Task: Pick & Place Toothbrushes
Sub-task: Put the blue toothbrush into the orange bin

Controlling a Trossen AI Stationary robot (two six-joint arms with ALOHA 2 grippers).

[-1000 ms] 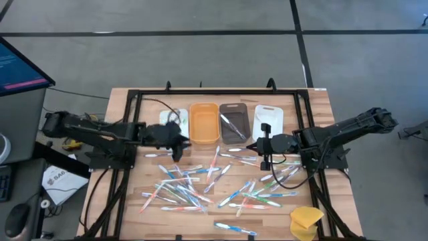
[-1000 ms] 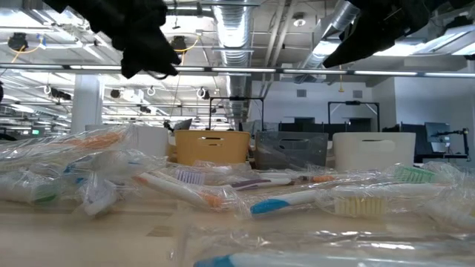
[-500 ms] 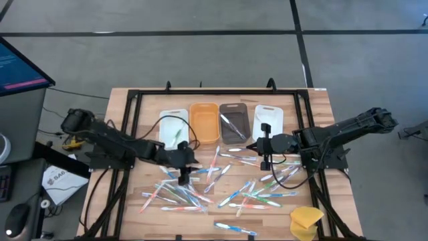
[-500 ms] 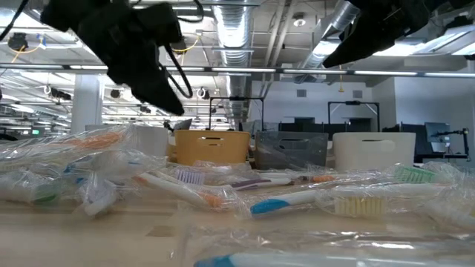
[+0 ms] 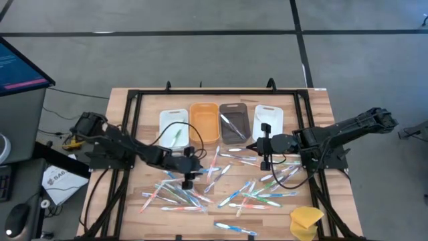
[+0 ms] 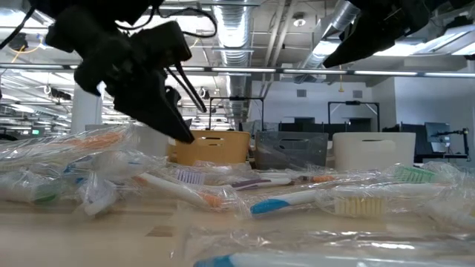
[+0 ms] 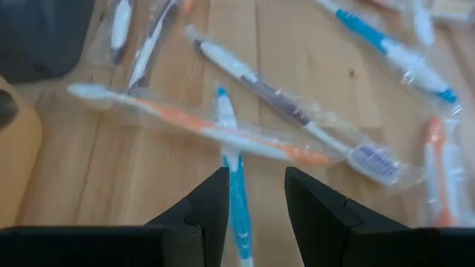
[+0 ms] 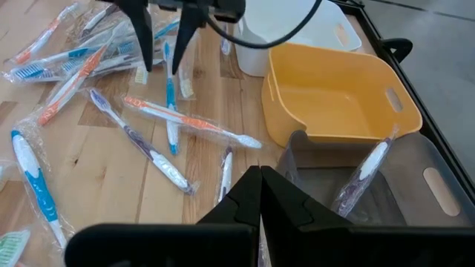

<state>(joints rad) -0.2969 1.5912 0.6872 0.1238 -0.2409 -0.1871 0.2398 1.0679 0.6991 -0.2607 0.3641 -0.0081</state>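
Parted jaws on the left gripper [image 5: 188,175] hang empty just above the wooden table [image 5: 314,107], fingertips straddling a blue toothbrush [image 7: 236,189] without touching it; the right gripper [image 5: 265,155], pressed fully together and holding nothing, waits above the table in front of the right-hand white bin [image 5: 268,120].

Along the table's far side four bins stand in a row: a white bin [image 5: 173,125] on the left with a green-handled brush lying in it, an orange bin [image 5: 204,122], a grey bin [image 5: 234,122] holding a wrapped toothbrush [image 8: 365,172], then the second white one. A black metal frame [image 5: 131,110] borders the work area.

The toothbrushes [image 5: 200,184] lie scattered in clear wrappers across the table's middle and near side, many crossing one another. An orange toothbrush [image 7: 200,127] lies over the blue one just ahead of the left fingers [image 7: 215,208], and a purple-handled toothbrush [image 7: 289,111] lies just beside them.

A yellow spongy lump [image 5: 305,221] sits at the near right corner, well apart from both grippers.
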